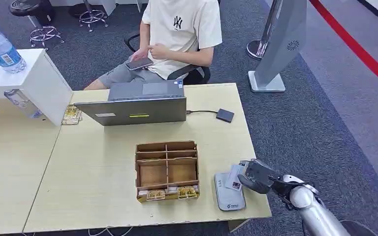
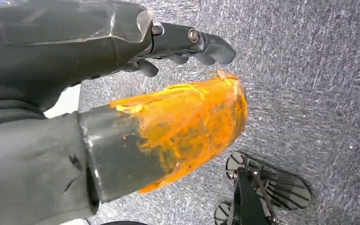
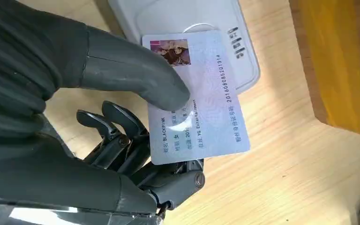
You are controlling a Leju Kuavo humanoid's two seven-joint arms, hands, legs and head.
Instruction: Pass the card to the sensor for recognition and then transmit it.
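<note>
Right hand (image 3: 122, 136) pinching glossy flat card (image 3: 201, 98) (thumb on top) above rounded grey plastic sensor (image 1: 229, 194)

Laptop (image 1: 137, 104) open on table (image 1: 93, 187); wooden box (image 1: 167, 169) nearby; water bottle (image 1: 1, 47); seated person (image 1: 172, 37) w/ phone (image 1: 139, 63).

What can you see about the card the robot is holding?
The card is a thin, pale blue-white ID card, plastic by the look of it, with a small photo in one corner and rows of printed text and numbers. The right hand pinches it, thumb on its face and fingers underneath. It is held flat, its photo end over the grey sensor on the wooden table.
</note>
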